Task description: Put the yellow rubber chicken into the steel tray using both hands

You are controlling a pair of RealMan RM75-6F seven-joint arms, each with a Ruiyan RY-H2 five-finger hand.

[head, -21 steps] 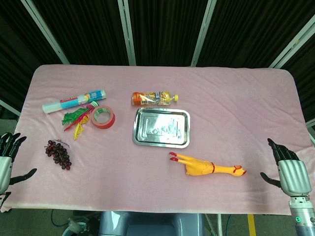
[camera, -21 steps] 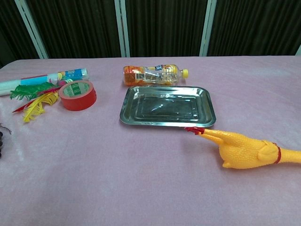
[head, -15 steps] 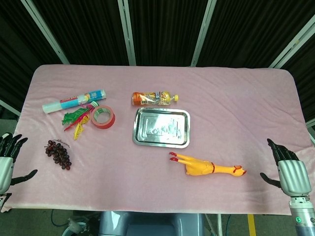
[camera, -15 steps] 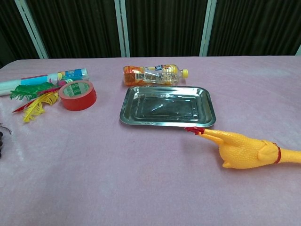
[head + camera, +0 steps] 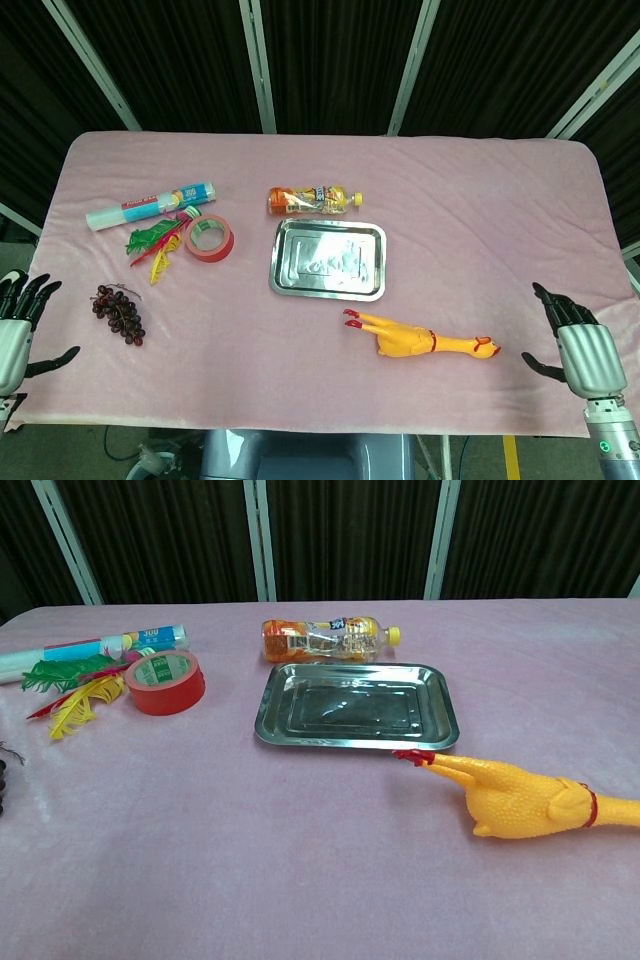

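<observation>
The yellow rubber chicken [image 5: 420, 340] [image 5: 520, 798] lies flat on the pink cloth, red feet toward the tray, head pointing right. Just behind it sits the empty steel tray [image 5: 328, 259] [image 5: 357, 707]. My right hand [image 5: 577, 340] hovers at the table's front right edge, fingers spread and holding nothing, well right of the chicken's head. Over the front left edge is my left hand [image 5: 18, 325], also spread and empty, far from the chicken. Neither hand shows in the chest view.
An orange drink bottle [image 5: 313, 200] lies behind the tray. To the left are a red tape roll [image 5: 209, 238], coloured feathers [image 5: 155, 245], a rolled bag pack [image 5: 150, 204] and dark grapes [image 5: 121, 312].
The right hand has shifted slightly left. The left hand has edged a little to the right. Objects have not moved.
</observation>
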